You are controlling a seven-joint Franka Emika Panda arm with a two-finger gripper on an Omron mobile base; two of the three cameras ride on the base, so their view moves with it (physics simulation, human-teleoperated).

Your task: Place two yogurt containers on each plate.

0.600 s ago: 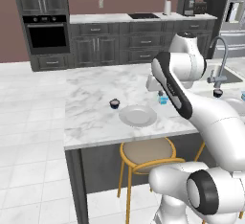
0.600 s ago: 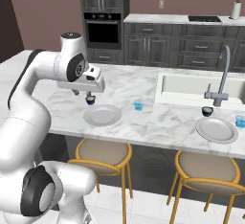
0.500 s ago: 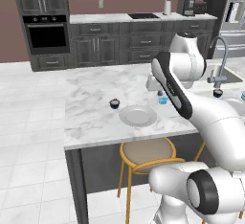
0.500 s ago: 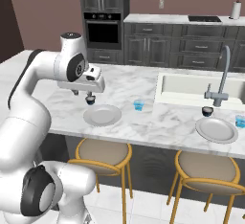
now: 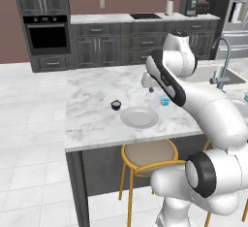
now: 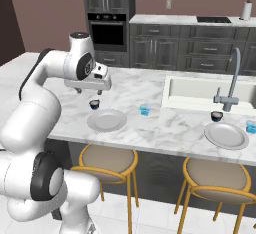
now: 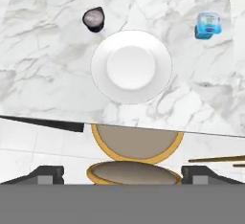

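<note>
Hovering my wide, empty end effector above the bench, so the dark cup beside the bare plate sits ready for pickup.

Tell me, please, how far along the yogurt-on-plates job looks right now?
Nothing is done: the round light-grey plate is bare. The open gripper holds nothing. The dark navy cup and translucent blue cup stand on the marble beside it. Both plates need two cups.
</note>
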